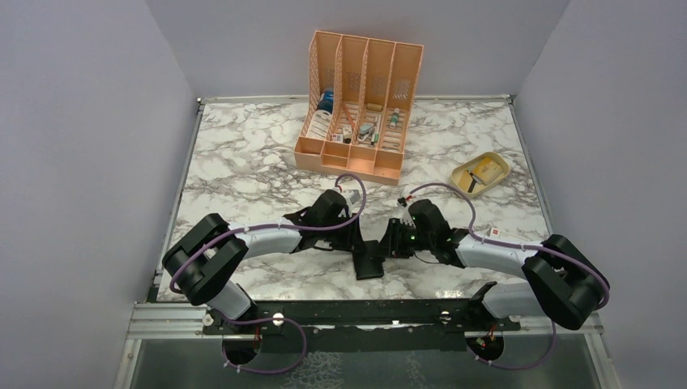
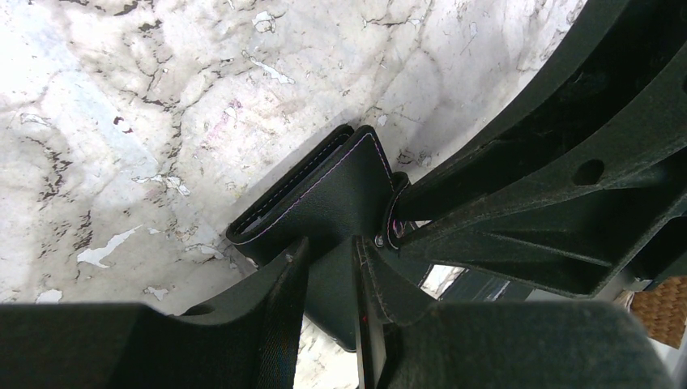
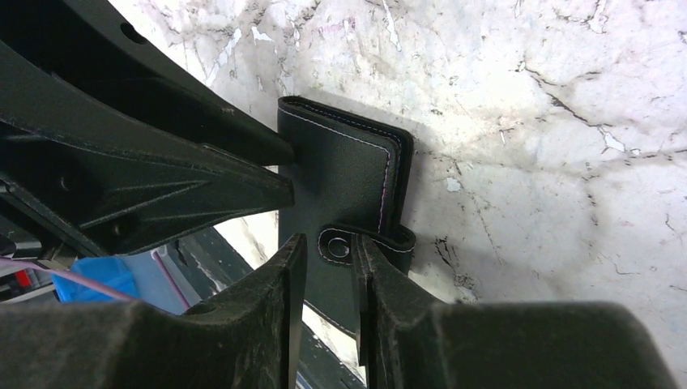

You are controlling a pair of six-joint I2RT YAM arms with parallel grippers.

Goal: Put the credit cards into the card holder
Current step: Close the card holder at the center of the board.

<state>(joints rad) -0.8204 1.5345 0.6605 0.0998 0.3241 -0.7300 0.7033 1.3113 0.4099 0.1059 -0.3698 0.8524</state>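
The black card holder [image 1: 371, 263] lies folded on the marble near the front edge, between both arms. In the left wrist view the card holder [image 2: 332, 190] fills the middle, and my left gripper [image 2: 332, 243] has its jaws a little apart, tips at the fold, nothing clamped. My right gripper [image 3: 328, 241] stands narrowly open astride the snap-button tab [image 3: 336, 247]. Its right finger touches the tab and a gap shows on the left. The left gripper [image 3: 288, 170] tips rest on the holder's [image 3: 340, 162] left edge. The credit cards are out of view.
A tall orange slotted organizer [image 1: 356, 105] stands at the back centre with small items in it. A beige oval dish [image 1: 480, 173] sits at the right. The black base rail [image 1: 364, 312] runs just in front of the card holder.
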